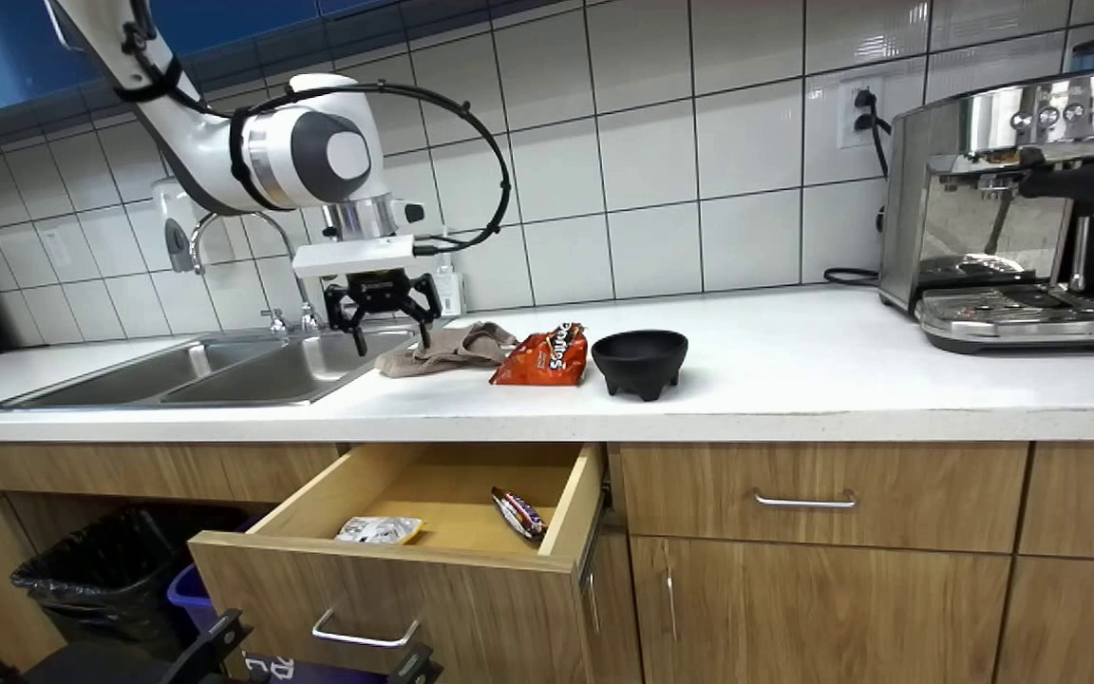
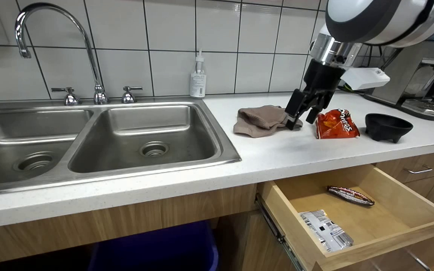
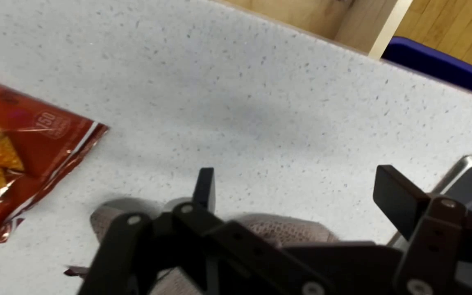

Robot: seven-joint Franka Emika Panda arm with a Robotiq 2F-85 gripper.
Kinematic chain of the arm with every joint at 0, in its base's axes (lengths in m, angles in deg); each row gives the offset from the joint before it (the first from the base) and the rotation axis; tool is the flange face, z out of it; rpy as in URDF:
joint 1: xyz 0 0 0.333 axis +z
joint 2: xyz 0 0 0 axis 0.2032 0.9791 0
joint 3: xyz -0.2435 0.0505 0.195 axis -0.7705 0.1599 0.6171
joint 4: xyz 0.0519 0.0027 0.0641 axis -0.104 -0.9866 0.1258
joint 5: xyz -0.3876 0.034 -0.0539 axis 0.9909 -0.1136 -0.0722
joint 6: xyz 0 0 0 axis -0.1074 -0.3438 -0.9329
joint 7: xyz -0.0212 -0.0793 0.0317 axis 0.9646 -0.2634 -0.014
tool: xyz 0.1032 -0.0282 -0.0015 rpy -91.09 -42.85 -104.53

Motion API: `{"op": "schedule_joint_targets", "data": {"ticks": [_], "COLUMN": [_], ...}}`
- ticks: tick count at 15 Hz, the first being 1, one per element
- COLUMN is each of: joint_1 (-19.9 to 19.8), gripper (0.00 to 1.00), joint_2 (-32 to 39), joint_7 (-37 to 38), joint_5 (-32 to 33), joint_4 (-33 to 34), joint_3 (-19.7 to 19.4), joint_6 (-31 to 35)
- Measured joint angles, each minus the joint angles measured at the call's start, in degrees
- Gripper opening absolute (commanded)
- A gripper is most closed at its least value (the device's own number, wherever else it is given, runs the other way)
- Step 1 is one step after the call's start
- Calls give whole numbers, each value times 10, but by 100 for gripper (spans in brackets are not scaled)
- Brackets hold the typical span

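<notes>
Your gripper (image 1: 393, 340) hangs near the crumpled brown cloth (image 2: 258, 118), its fingers spread wide with nothing between them. You have the cloth on the bench (image 2: 273, 152) between the sink (image 2: 226, 150) and the red chip bag (image 2: 336, 126). Judge it light and limp: it should give under the fingers, sag from wherever you pinch it, and neither slip much nor break. Your best hold is probably a raised fold in its bunched middle, with the fingertips straddling it low down; a thin edge lying flat would be harder for you to catch. Mind the nearby bag, which a careless squeeze could crush.
</notes>
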Motion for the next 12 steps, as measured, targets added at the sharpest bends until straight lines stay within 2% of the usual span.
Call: {"op": "schedule_joint_targets", "data": {"ticks": [12], "joint_1": [-3], "gripper": [100], "joint_2": [31], "joint_7": [121], "joint_5": [14], "joint_4": [81], "joint_3": [-77], "joint_6": [-2]}}
